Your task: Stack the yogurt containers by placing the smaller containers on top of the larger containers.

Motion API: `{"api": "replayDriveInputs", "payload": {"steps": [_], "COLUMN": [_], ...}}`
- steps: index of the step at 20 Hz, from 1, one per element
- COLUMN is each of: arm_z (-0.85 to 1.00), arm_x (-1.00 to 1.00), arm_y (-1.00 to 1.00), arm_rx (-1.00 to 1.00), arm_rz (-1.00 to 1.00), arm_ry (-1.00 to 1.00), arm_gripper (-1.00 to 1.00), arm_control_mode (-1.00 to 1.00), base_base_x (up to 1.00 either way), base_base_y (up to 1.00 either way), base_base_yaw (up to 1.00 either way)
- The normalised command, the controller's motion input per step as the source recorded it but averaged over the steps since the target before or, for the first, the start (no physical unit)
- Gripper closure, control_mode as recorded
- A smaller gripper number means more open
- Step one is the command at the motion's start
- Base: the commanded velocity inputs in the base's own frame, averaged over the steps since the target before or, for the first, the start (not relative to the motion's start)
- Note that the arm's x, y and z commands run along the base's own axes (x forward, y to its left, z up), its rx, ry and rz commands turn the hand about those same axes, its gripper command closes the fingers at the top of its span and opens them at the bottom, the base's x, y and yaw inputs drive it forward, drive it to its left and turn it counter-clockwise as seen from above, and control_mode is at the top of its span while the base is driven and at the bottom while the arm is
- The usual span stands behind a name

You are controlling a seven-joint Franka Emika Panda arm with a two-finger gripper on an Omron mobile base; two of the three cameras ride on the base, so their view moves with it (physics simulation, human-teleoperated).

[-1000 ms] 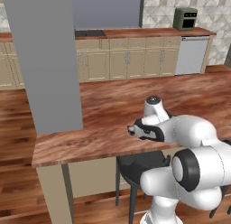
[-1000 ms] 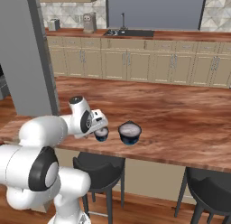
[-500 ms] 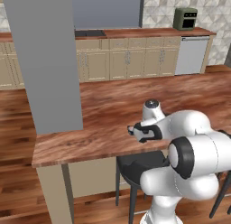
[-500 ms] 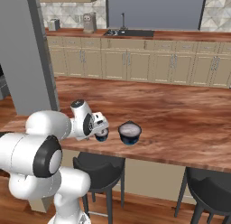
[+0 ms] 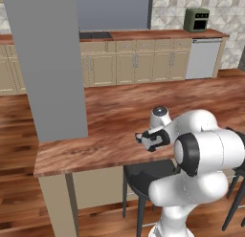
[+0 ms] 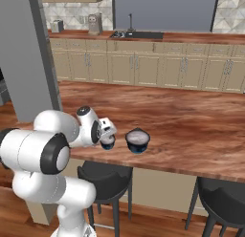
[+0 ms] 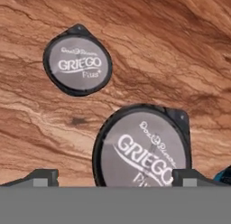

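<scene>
Two dark yogurt containers with grey "GRIEGO" lids stand on the wooden counter [image 7: 180, 47]. The nearer container [image 7: 142, 148] looks larger in the hand view and sits right below my open gripper [image 7: 116, 175], between its two fingertips [image 7: 40, 175]. The smaller-looking container [image 7: 77, 60] stands apart, beyond it. In the right base view my gripper [image 6: 107, 134] hovers over a dark cup [image 6: 108, 145]. The widest, squat dark blue cup [image 6: 138, 139] stands just to its right. From the left base view my gripper [image 5: 150, 140] hangs low over the counter, and one cup shows just left of the hand.
The counter's front edge [image 6: 158, 166] runs close under the cups, with dark stools [image 6: 103, 176] below it. A grey pillar [image 5: 48, 64] rises at the counter's left end. Kitchen cabinets [image 6: 143, 64] line the far wall.
The arm's elbow has risen and the hand has sunk slightly over the cups. The jaws have stayed open.
</scene>
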Motion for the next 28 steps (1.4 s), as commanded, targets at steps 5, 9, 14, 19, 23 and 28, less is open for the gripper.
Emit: {"api": "replayDriveInputs", "payload": {"steps": [5,9,14,19,23,28], "arm_z": [-0.03,-0.2,-0.23,-0.2,-0.17,-0.13], "arm_x": [0.09,0.0,0.0,0.01,0.03,0.0], "arm_y": [0.0,0.0,0.0,0.0,0.0,0.0], "arm_rx": [0.0,-0.02,0.0,0.0,0.0,0.0], "arm_rz": [0.0,0.0,0.0,0.0,0.0,0.0], "arm_ry": [-0.07,-0.02,-0.01,-0.01,-0.01,-0.02], "arm_gripper": [-1.0,-1.0,-1.0,-1.0,-1.0,1.0], "arm_control_mode": [-1.0,-1.0,-1.0,-1.0,-1.0,-1.0], "base_base_x": [0.0,0.0,0.0,0.0,0.0,0.0], "base_base_y": [0.0,0.0,0.0,0.0,0.0,0.0], "base_base_yaw": [0.0,0.0,0.0,0.0,0.0,0.0]}}
